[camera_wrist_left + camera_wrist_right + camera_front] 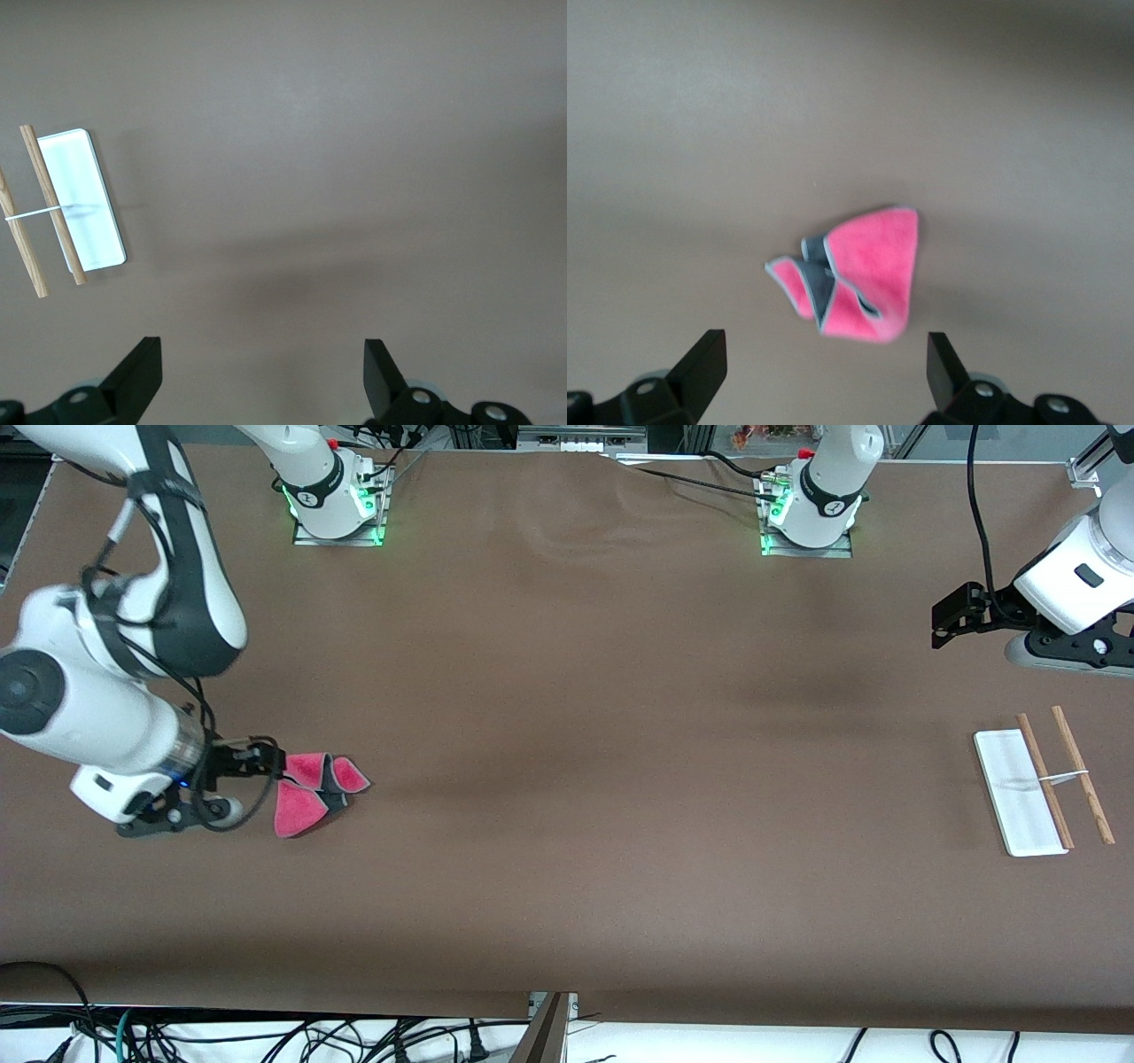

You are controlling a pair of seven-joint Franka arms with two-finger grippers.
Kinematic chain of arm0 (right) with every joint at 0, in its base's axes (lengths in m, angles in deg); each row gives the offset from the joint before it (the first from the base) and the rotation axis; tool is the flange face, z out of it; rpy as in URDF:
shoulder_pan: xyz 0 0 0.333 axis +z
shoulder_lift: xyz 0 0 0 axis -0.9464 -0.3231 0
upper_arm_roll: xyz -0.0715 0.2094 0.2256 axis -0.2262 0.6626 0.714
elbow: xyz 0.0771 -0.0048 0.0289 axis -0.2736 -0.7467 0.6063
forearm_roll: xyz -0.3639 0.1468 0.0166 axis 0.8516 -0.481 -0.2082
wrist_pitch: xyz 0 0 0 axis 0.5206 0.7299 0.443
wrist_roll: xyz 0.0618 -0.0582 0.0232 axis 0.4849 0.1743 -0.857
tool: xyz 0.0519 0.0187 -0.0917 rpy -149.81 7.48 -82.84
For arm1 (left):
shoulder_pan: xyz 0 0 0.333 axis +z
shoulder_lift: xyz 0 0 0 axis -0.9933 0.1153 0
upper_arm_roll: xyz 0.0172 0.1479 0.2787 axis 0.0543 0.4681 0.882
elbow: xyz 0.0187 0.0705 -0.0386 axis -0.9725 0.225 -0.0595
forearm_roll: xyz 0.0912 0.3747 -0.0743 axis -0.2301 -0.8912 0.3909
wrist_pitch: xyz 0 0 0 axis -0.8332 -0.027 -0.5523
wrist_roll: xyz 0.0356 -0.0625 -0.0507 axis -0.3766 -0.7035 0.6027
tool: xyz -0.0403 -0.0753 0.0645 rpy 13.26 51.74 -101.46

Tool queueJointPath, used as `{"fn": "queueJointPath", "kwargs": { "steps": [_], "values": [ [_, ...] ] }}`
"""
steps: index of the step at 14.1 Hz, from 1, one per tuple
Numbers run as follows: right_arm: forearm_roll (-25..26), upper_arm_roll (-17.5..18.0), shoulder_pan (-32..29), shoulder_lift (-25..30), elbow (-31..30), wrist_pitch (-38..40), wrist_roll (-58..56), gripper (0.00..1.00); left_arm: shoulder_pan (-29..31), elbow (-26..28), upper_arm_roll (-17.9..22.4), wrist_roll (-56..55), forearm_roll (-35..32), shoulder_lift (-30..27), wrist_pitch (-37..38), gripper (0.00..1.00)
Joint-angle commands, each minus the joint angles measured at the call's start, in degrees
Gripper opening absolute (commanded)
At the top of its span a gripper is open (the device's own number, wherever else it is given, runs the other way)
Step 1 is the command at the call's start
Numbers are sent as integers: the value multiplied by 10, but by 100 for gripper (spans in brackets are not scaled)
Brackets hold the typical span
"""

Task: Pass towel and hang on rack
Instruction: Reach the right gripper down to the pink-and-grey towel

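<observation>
2 pairs of fingers stand spread wide with nothing between them. The right gripper (824, 372) hangs over the towel (312, 792) at the right arm's end of the surface (567, 779); in the right wrist view the pink cloth (855, 279) lies between and ahead of the 2 black fingers (700, 367), which suggests the arm is lining up to descend for a pick. That view is soft, but the tips are still well above the cloth.

The towel lies crumpled, pink face up with dark grey folds showing, so a raised fold would probably give the fingers their best bite.

The left gripper (261, 376) waits, open, over bare surface near the left arm's end, with the rack (1041, 788) nearer to the front camera than the spot beneath it. The rack's white base (84, 199) and 2 wooden rods (1081, 775) sit close to that end's edge, well apart from the towel.

Between towel and rack the brown surface runs bare, leaving ample room for a mid-air handover. Around the rack the room is tighter: the edge is close, and the thin rods look easy to knock.
</observation>
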Motion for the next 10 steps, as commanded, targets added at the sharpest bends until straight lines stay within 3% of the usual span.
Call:
{"fn": "queueJointPath", "kwargs": {
  "steps": [1, 10],
  "values": [
    [7, 0, 16, -51, 8, -43, -4, 100, 7, -14, -5, -1, 12, 5, 9, 100],
    [47, -2, 22, -131, 0, -99, -13, 100, 6, -14, -6, -1, 12, 5, 9, 100]
  ]
}}
